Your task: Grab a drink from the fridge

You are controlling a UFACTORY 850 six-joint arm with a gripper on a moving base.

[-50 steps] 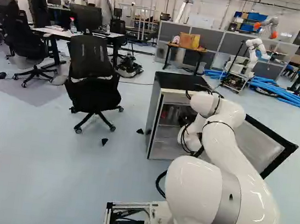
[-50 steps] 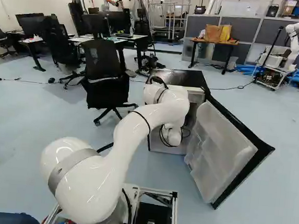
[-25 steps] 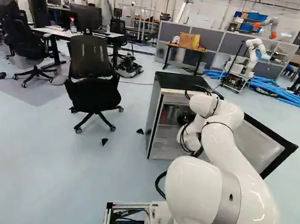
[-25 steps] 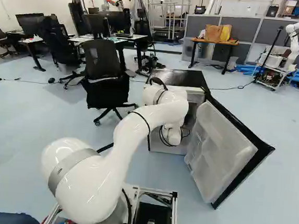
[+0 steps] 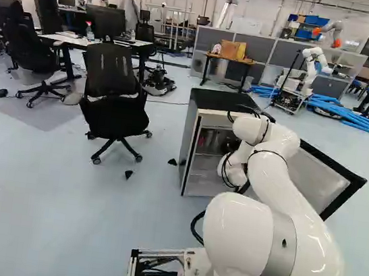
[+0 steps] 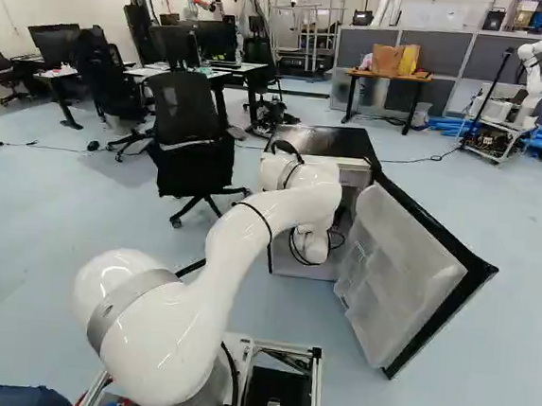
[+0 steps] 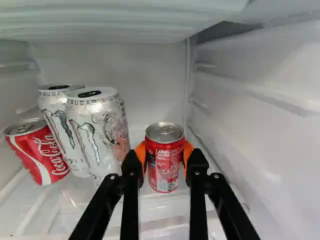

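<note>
Black on top, with grey sides, the fridge [image 5: 220, 101] stands ahead of the base, its front exposed. The white arm [image 6: 275, 213] rises from its base joint, reaches forward and bends down at the far end, its wrist at the fridge opening. The door [image 6: 407, 272] is swung wide, beside the arm and clear of the interior. Access is therefore achieved.

Inside, the black gripper [image 7: 164, 157] points toward the back wall, its two fingers spread to the width of a can and one on each side of it. Two tall silver cans [image 7: 100, 135] stand close together, leaning slightly. A tilted red can [image 7: 40, 154] rests next to them, away from the fingers.

The target is the upright red can [image 7: 165, 162], within the fridge near a side wall and apart from the other drinks. Orange pads [image 7: 141, 156] bear on it from two sides; finding: the end effector is grasping this can. Whether its base is off the shelf [image 7: 75, 215] cannot be told.

Assessment: opening, approach and grasp appear complete. Outstanding: a lift, if needed, and a straight withdrawal past the door. A low, sideways exit could knock the can or the arm against the fridge.
</note>
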